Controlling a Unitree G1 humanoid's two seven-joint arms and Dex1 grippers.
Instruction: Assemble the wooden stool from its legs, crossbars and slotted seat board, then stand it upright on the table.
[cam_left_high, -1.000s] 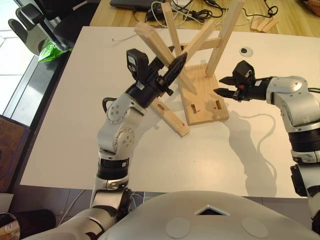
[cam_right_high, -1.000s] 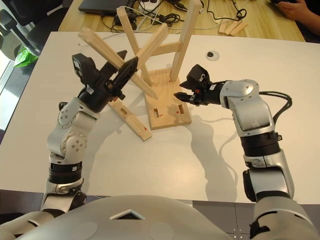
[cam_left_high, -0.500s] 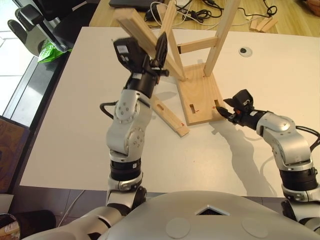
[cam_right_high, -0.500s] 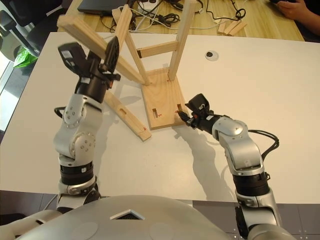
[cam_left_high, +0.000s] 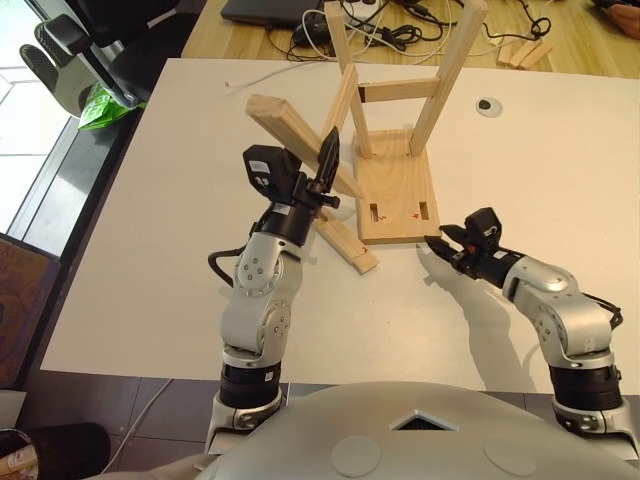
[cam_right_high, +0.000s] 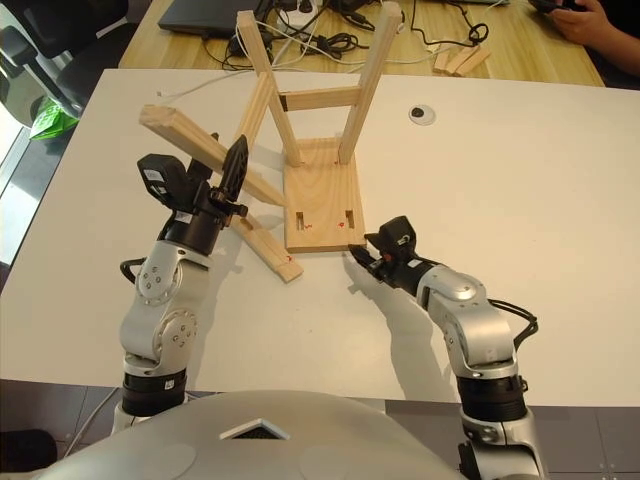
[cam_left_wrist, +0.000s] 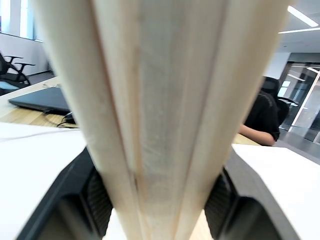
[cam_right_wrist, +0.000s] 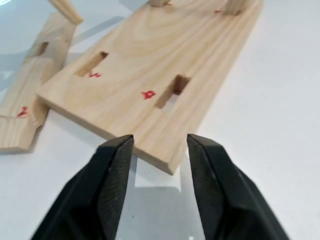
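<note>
The slotted seat board (cam_left_high: 396, 195) lies flat on the white table (cam_left_high: 180, 280). Two legs (cam_left_high: 445, 70) stand in its far slots, joined by a crossbar (cam_left_high: 400, 90). My left gripper (cam_left_high: 318, 172) is shut on another wooden leg (cam_left_high: 283, 120), held tilted in the air just left of the board. This leg (cam_left_wrist: 160, 125) runs between the black fingers (cam_left_wrist: 97, 200). A further notched piece (cam_left_high: 343, 238) lies on the table under it. My right gripper (cam_right_wrist: 160, 142) is open, its fingers (cam_right_wrist: 115, 170) either side of the board's near right corner (cam_right_wrist: 160, 155).
A laptop (cam_left_high: 270, 8) and cables (cam_left_high: 400, 15) lie on the wooden desk behind. Small wood pieces (cam_left_high: 525, 50) sit at the back right, and a round grommet (cam_left_high: 487, 103) is set in the table. Office chairs (cam_left_high: 70, 50) stand at the left.
My left gripper shifted the held leg a little and lowered it slightly beside the board. My right gripper went from the board's right side to its near right corner. The board now lies squarer.
</note>
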